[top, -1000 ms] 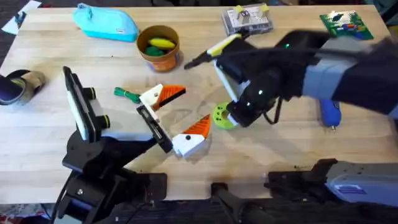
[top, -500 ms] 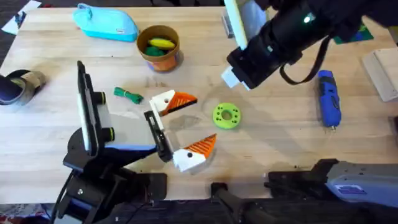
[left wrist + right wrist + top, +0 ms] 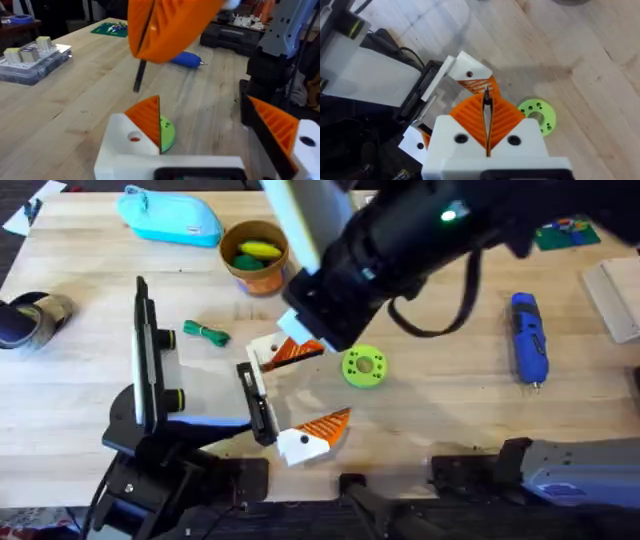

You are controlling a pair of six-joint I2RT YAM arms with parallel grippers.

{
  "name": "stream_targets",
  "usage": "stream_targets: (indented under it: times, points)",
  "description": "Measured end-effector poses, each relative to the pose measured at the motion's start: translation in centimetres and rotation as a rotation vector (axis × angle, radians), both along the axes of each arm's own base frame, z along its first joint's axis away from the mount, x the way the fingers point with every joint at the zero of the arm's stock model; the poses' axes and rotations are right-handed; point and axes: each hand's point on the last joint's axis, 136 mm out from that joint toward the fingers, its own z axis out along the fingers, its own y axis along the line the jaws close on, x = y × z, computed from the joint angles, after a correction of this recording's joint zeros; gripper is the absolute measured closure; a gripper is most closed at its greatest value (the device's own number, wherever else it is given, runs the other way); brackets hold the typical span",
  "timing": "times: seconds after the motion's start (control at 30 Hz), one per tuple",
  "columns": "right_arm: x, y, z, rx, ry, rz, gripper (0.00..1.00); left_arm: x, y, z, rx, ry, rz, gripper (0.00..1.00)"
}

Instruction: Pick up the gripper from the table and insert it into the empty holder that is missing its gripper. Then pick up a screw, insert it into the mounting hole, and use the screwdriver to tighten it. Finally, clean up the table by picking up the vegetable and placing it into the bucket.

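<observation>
I judge cleanup untouched, the vegetable [image 3: 206,333] lying mid-table left of centre, short of the bucket [image 3: 256,256] by the far edge, the screwdriver [image 3: 528,350] idle near the right edge, while my right gripper [image 3: 487,131], pads pressed together, reaches across above the left gripper [image 3: 290,405], which is spread

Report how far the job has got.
Looks done: the left gripper carries both orange-padded fingers, so the missing one seems fitted. In hand: the right gripper pinches a thin dark screw just above the white finger's mounting hole. Left: tightening it with the screwdriver, which lies on the table, then moving the vegetable into the bucket.
</observation>
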Motion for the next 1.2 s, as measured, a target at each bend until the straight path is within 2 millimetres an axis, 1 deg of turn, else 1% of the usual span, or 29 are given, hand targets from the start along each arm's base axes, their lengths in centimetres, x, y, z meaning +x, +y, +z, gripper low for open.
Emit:
stream_targets:
  times: [0.1,0.2,0.37,0.57,0.6,0.67,1.0,1.2]
  points:
    - [-0.5,1.0,-0.7,-0.019,0.017,0.023,0.995,0.0,0.0,0.0,0.000,0.000,-0.001,0.009]
    - [-0.9,1.5,-1.3,-0.037,0.029,0.038,0.995,0.0,0.0,0.0,0.000,0.000,-0.002,0.009]
    - [-1.2,1.8,-1.6,-0.046,0.030,0.059,0.995,0.0,0.0,0.0,0.000,0.000,-0.002,0.009]
    - [-1.2,2.0,-1.8,-0.055,0.027,0.075,0.995,0.0,0.0,0.0,0.000,0.000,-0.002,0.009]
    - [-1.2,2.1,-2.0,-0.059,0.029,0.077,0.995,0.0,0.0,0.0,0.000,0.000,-0.002,0.009]
    - [-1.2,2.6,-3.1,-0.085,0.041,0.090,0.995,0.0,0.0,0.0,0.000,0.001,-0.001,0.009]
    - [-1.1,2.7,-3.1,-0.085,0.031,0.108,0.995,0.0,0.0,0.0,0.000,0.001,-0.002,0.009]
    - [-0.9,3.1,-2.9,-0.065,0.018,0.108,0.995,0.0,0.0,0.0,0.000,0.000,-0.002,0.009]
